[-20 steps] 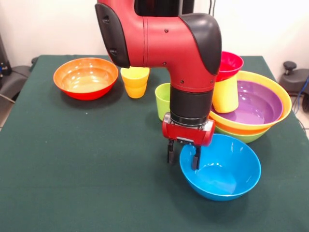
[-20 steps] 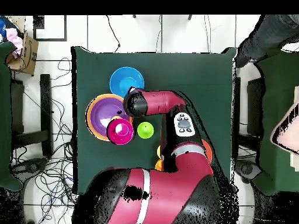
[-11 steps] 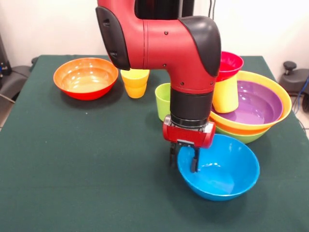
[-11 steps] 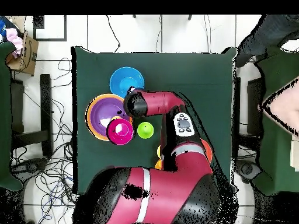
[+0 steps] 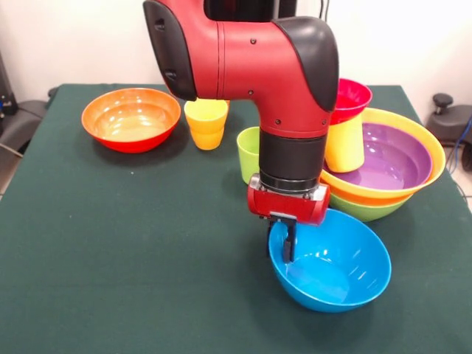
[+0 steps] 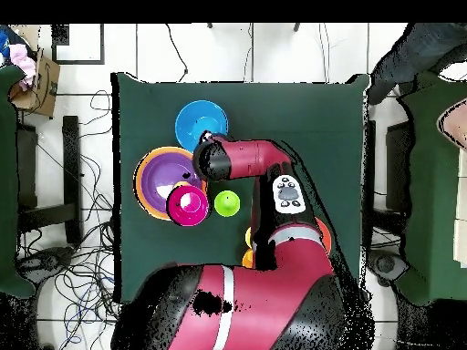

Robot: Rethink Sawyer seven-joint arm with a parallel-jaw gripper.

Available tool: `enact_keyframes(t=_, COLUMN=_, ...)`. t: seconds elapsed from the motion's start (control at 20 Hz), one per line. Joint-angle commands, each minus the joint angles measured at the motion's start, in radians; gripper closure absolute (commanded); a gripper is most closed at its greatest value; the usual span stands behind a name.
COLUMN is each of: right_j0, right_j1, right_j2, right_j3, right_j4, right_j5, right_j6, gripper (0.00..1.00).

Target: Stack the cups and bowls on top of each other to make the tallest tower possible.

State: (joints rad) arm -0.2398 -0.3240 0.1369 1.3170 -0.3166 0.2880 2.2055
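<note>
Front view. The gripper (image 5: 284,247) hangs at lower centre of the frame, its fingers pinched on the far-left rim of the blue bowl (image 5: 335,269), one finger inside the wall and one outside. The blue bowl sits at lower right, mouth up but tipped, its rim higher on the gripped left side; whether its base has left the table (image 5: 110,243) cannot be told. Right of centre stands the tower (image 5: 383,166): a purple bowl (image 5: 398,158) nested in an orange bowl (image 5: 435,166), this in a green bowl (image 5: 369,209), all mouths up, with a yellow cup (image 5: 345,144) upright inside the purple bowl and a small red bowl (image 5: 348,99) resting on the cup. Still loose: a red-orange bowl (image 5: 131,118) at upper left, two separate yellow-orange cups (image 5: 206,124), one behind the other, at upper centre, and a green cup (image 5: 249,153) beside the arm, all mouths up with vertical axes. By this reading the task is roughly half done; the blue bowl is the piece in hand, and four loose pieces remain.

Overhead view. The blue bowl (image 6: 201,122) lies at upper centre-left, just above the tower (image 6: 155,178), close beside it. The arm covers the gripper. The red bowl (image 6: 190,206) caps the tower's lower edge; the green cup (image 6: 227,202) stands just right of it.
</note>
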Motion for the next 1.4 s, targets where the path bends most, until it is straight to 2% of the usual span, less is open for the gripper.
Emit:
enact_keyframes(t=0.05, right_j0=-0.012, right_j1=0.048, right_j2=0.031, right_j3=-0.017, right_j4=-0.030, right_j5=0.021, right_j6=-0.011, gripper=1.00)
enact_keyframes(t=0.2, right_j0=-0.014, right_j1=0.046, right_j2=0.034, right_j3=-0.018, right_j4=-0.037, right_j5=0.002, right_j6=-0.013, gripper=1.00)
enact_keyframes(t=0.3, right_j0=-0.031, right_j1=0.002, right_j2=0.053, right_j3=0.011, right_j4=-0.044, right_j5=0.001, right_j6=-0.035, gripper=1.00)
enact_keyframes(t=0.45, right_j0=-0.082, right_j1=-0.158, right_j2=0.099, right_j3=0.148, right_j4=-0.037, right_j5=0.027, right_j6=-0.072, gripper=1.00)
enact_keyframes(t=0.7, right_j0=-0.120, right_j1=-0.311, right_j2=0.114, right_j3=0.240, right_j4=-0.029, right_j5=0.131, right_j6=-0.132, gripper=1.00)
enact_keyframes(t=0.85, right_j0=-0.141, right_j1=-0.415, right_j2=0.126, right_j3=0.275, right_j4=-0.013, right_j5=0.241, right_j6=-0.194, gripper=1.00)
enact_keyframes(t=1.1, right_j0=-0.181, right_j1=-0.490, right_j2=0.161, right_j3=0.306, right_j4=-0.010, right_j5=0.336, right_j6=-0.239, gripper=1.00)
enact_keyframes(t=1.4, right_j0=-0.277, right_j1=-0.596, right_j2=0.231, right_j3=0.386, right_j4=-0.010, right_j5=0.384, right_j6=-0.321, gripper=1.00)
